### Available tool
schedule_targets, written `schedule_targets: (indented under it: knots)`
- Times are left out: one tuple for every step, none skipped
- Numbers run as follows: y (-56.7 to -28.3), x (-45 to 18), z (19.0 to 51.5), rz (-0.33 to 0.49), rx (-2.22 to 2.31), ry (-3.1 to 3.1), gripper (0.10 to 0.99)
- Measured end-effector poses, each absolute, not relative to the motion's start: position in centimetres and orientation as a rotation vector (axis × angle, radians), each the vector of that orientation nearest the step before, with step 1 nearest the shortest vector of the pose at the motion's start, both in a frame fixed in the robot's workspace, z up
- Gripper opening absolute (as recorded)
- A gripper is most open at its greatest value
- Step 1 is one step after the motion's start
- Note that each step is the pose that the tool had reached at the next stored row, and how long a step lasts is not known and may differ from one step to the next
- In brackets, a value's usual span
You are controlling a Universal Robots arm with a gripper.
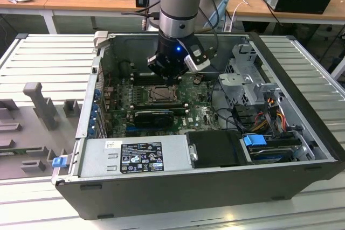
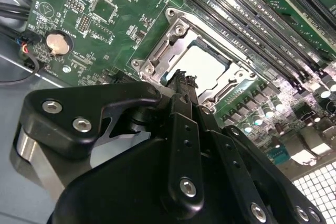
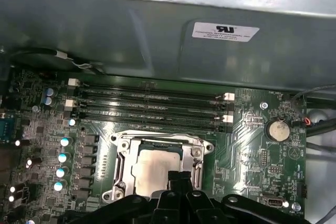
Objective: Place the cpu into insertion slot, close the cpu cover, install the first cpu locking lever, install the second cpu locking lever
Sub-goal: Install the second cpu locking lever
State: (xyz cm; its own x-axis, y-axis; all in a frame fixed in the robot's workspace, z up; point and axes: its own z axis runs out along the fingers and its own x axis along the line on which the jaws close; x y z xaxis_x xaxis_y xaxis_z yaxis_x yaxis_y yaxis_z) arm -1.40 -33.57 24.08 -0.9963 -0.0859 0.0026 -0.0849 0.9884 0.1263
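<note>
The cpu [image 3: 152, 165] lies flat in the insertion slot [image 1: 161, 94], its pale silver top [image 2: 203, 65] showing in both wrist views. The silvery cpu cover [image 3: 122, 162] is down around it, framing the chip [image 2: 169, 45]. My gripper [image 1: 172, 81] hangs just above the socket in the exterior view. In the second wrist view its black fingertips [image 2: 181, 83] are pressed together at the socket frame's edge, with nothing seen between them. The same tips [image 3: 178, 176] sit at the chip's near edge in the first wrist view. I cannot make out how the locking levers stand.
Memory slots [image 3: 152, 103] run beside the socket, with the case wall [image 3: 157, 35] behind them. A coin battery [image 3: 277, 129] sits on the green board. A black card [image 1: 153, 116], the power supply [image 1: 135, 157] and the drive cage [image 1: 248, 79] crowd the case.
</note>
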Motion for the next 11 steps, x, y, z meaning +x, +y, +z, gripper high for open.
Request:
schedule_targets:
  knots:
    - [-33.6, -1.4, 24.2, -0.198, 0.134, -3.124, 0.106]
    - [-33.6, -1.4, 24.5, -0.198, 0.134, -3.124, 0.106]
    - [-33.6, -1.4, 24.7, -0.198, 0.134, -3.124, 0.106]
    - [-33.6, -1.4, 24.7, -0.198, 0.135, -3.124, 0.106]
    - [-33.8, -1.4, 24.7, -0.198, 0.135, -3.124, 0.106]
    - [-34.0, -1.4, 24.7, -0.198, 0.134, -3.124, 0.106]
    - [-34.3, -1.4, 24.7, -0.198, 0.134, -3.124, 0.106]
    - [-34.6, -1.4, 24.7, -0.198, 0.134, -3.124, 0.106]
    - [-35.1, -1.4, 24.7, -0.198, 0.134, -3.124, 0.106]
    - [-35.4, -1.4, 24.7, -0.198, 0.134, -3.124, 0.106]
    - [-35.7, -1.4, 24.6, -0.198, 0.134, -3.124, 0.106]
